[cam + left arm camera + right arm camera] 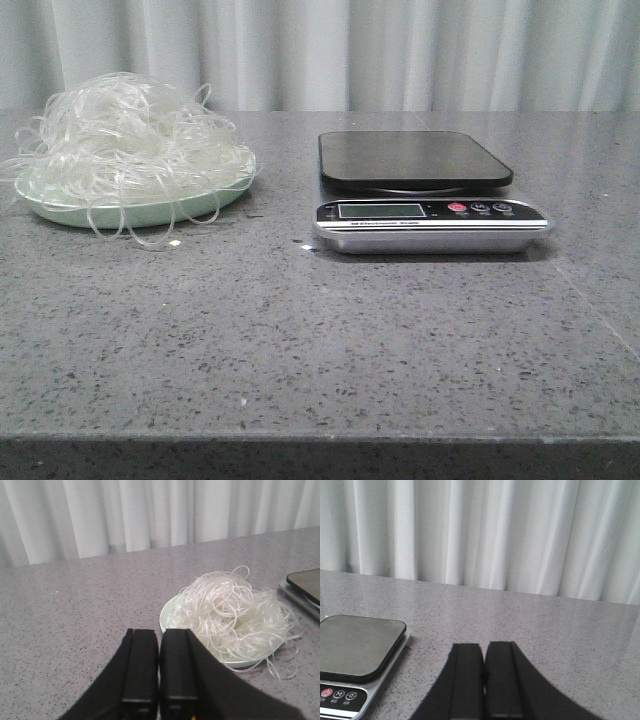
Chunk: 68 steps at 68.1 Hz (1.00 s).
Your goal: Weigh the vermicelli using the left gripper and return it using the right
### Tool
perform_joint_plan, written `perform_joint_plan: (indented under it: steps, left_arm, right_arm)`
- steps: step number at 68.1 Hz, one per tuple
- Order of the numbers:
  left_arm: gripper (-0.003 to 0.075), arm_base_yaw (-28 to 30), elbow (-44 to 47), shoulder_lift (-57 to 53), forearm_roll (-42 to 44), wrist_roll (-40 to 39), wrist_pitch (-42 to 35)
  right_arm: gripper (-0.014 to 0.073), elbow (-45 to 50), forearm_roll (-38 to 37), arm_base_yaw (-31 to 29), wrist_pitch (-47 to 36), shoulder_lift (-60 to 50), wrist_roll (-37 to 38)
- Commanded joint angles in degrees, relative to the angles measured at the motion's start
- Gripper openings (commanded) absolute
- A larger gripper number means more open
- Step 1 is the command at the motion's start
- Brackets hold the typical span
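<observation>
While sitting heaped on the plate (pixel 60 212), well left of the scale (pixel 430 208), the vermicelli (pixel 130 140) is filling the front view's far-left side; spilling loops over the plate's rim toward the scale and onto the table (pixel 320 340); showing no clear long axis, just a rounded dome. Neither arm showing in this view. Scale platform lying bare, display dark.

Looking through the left wrist view: left gripper (pixel 159 665) clenched, fingers pressed together, holding nothing, hovering short of the plate. Vermicelli (pixel 232 615) lying ahead of it and off to the scale side, near but not touching. Scale corner (pixel 305 587) peeking in just beyond the noodles.

Looking through the right wrist view: right gripper (pixel 484 680) likewise clenched and empty, hanging beside the scale (pixel 357 652) on the side away from the plate, no noodles visible. Left arm judged plainly nearer to the noodles, suiting the first carry; opening the jaws needed before any grasp.

Speckled grey stone top, smooth and slightly glossy; pale pleated curtain (pixel 485 530) closing off the room behind the scale.
</observation>
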Motion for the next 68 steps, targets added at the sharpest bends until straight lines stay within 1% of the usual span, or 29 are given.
perform_joint_plan:
  steps: [1,5,12,18,23,32,44,51,54,68]
  left_arm:
    - [0.0136,0.11,-1.09,0.36,-0.21,-0.43,-4.00]
    - [0.0136,0.11,-0.42,0.36,-0.78,-0.43,-5.34]
    - [0.0136,1.43,2.15,-0.85,-1.66,-0.43,-11.37]
    - [0.0136,4.06,6.21,-3.46,-1.76,-0.32,-17.11]
    - [0.0136,6.76,9.92,-6.73,-1.88,-0.32,-19.54]
    - [0.0136,10.57,15.40,-13.40,-2.83,-0.32,-19.49]
    - [0.0136,13.06,21.84,-20.01,-2.83,-0.32,-19.40]
    - [0.0136,13.28,24.98,-19.67,-2.83,-0.32,-22.57]
    - [0.0136,13.28,24.84,-19.78,-2.83,-0.32,-19.75]
    - [0.0136,13.28,24.84,-19.78,-2.83,-0.32,-19.05]
  right_arm:
    - [0.0151,-1.49,0.31,-0.29,-4.04,0.56,0.05]
    - [0.0151,-1.49,0.31,-0.29,-4.04,0.56,0.05]
    - [0.0151,-1.49,0.31,-0.29,-4.04,0.56,0.05]
    - [0.0151,-1.49,0.31,-0.29,-4.04,0.56,0.05]
    - [0.0151,-1.49,0.31,-0.29,-4.04,0.56,0.05]
    - [0.0151,-1.49,0.31,-0.29,-4.04,0.56,0.05]
    - [0.0151,-1.49,0.31,-0.29,-4.04,0.56,0.05]
    - [0.0151,-1.49,0.31,-0.29,-3.87,0.56,0.05]
    - [0.0151,-1.49,0.31,-0.29,-3.78,0.56,0.05]
    - [0.0151,-1.49,0.31,-0.29,-3.76,0.56,0.05]
